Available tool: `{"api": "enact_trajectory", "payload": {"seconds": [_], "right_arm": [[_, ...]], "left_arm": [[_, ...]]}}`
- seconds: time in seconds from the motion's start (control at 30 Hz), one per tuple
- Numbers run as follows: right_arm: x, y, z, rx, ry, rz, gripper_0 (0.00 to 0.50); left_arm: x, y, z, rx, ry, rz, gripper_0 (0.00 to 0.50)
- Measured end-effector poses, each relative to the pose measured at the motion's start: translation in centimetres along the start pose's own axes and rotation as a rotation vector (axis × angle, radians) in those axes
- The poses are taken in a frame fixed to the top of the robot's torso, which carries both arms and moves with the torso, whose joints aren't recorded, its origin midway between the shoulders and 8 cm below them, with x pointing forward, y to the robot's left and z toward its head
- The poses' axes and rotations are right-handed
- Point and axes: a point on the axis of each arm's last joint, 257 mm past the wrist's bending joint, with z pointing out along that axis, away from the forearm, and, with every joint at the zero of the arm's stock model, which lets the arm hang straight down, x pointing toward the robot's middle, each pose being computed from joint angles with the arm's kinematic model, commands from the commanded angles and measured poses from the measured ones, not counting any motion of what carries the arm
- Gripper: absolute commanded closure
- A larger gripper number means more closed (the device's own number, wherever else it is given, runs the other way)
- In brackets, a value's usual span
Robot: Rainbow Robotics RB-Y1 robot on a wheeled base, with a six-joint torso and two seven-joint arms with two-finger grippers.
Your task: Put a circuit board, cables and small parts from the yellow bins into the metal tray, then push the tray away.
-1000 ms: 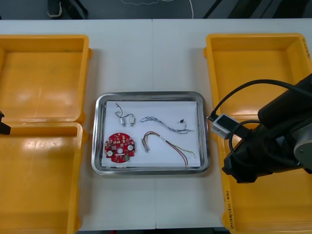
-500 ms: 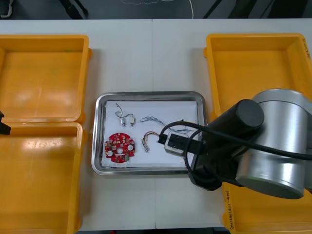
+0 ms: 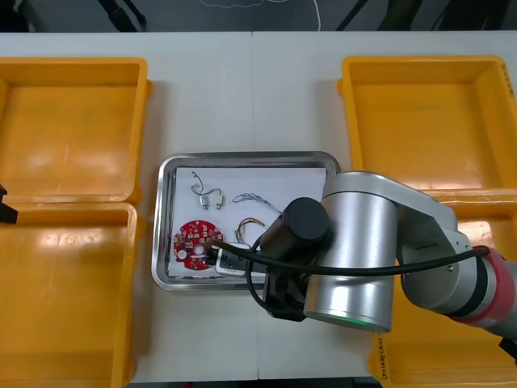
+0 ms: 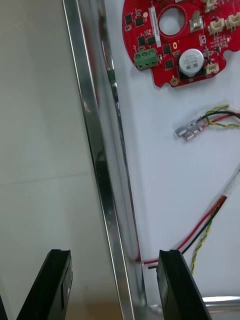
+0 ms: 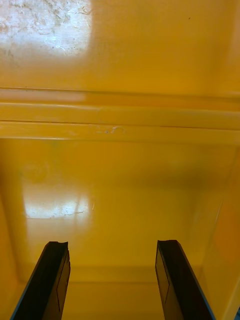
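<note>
Right now, the right end effector (image 4: 114,257) is hovering low over the near rim of the metal tray (image 3: 242,157), its fingers spread and gripping nothing. One finger is sitting over the bare desk (image 3: 242,89) and the other over the tray's white inside, with the rim running between them. The red and yellow cable (image 4: 210,220) is lying just beside that inner finger, and its metal-tipped end is resting near the round red circuit board (image 4: 175,40).

In the front view, the bulky right arm is covering the near right part of the tray. The circuit board is lying in the tray's near left corner. The small metal parts (image 3: 212,195) are lying farther back, with the twisted blue and white cable (image 3: 254,198) to their right.

The left end effector (image 5: 111,246) is hanging above the floor of one of the yellow bins (image 3: 69,129) on the left, fingers spread and empty.
</note>
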Motion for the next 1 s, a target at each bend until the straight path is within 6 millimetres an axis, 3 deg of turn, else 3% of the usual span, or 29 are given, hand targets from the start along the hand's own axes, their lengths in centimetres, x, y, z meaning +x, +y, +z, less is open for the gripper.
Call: {"api": "enact_trajectory", "payload": {"seconds": [0.33, 0.6, 1.0], "right_arm": [[-1.7, 0.8, 2.5, 0.031, 0.027, -0.072, 0.007], [-1.6, 1.1, 4.6, 0.054, 0.054, -0.124, 0.007], [-2.0, 1.3, 5.9, 0.049, 0.065, -0.171, 0.007]], "left_arm": [[0.0, 0.0, 0.0, 0.0, 0.001, 0.0, 0.0], [0.1, 0.0, 0.0, -0.001, 0.001, -0.001, 0.0], [0.1, 0.0, 0.0, -0.001, 0.002, -0.001, 0.0]]}}
